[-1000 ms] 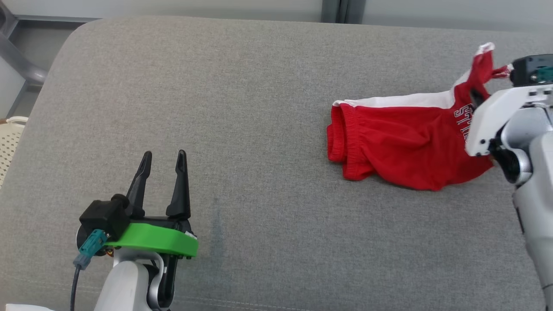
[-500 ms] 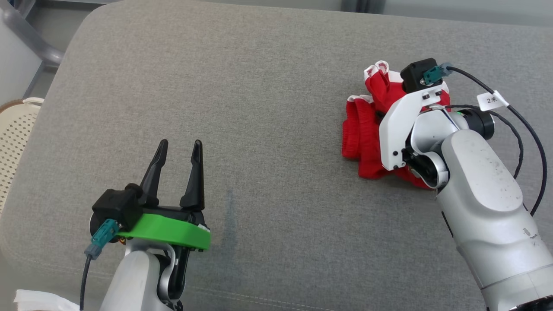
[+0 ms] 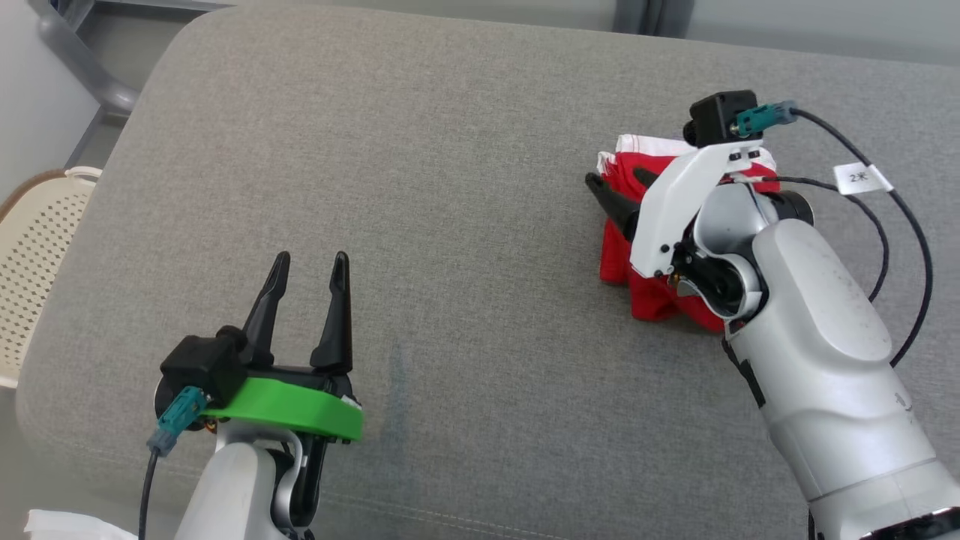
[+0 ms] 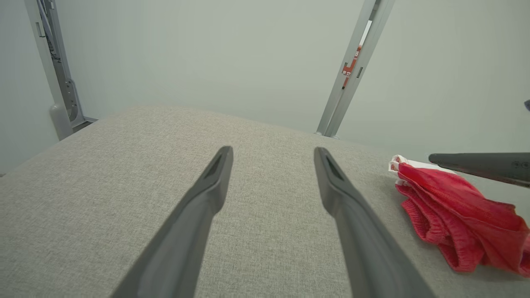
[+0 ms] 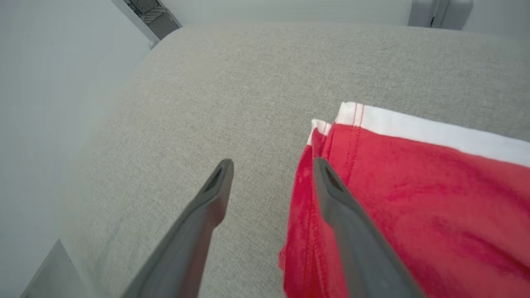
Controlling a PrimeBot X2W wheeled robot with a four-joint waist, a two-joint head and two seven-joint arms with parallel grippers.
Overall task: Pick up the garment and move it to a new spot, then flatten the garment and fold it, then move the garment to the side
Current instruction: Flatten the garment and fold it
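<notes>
head view, right arm (image 3: 817,300) covers most of the red garment (image 3: 652,296)
right gripper (image 3: 613,177) and left gripper (image 3: 311,256) both spread wide, holding nothing

A wide grey cushion (image 3: 450,187) with a coarse woven cover and rounded corners lies under soft, even light. A stitched seam runs near its front edge, and a faint dark streak (image 3: 394,390) marks the fabric close to that seam. Behind the cushion stands a plain pale wall (image 4: 207,54). A slanted metal post (image 4: 352,70) rises against the wall at the far edge, and a second post (image 4: 54,70) stands by the cushion's far left corner. Beside the cushion on the left sits a cream perforated basket (image 3: 37,247).
</notes>
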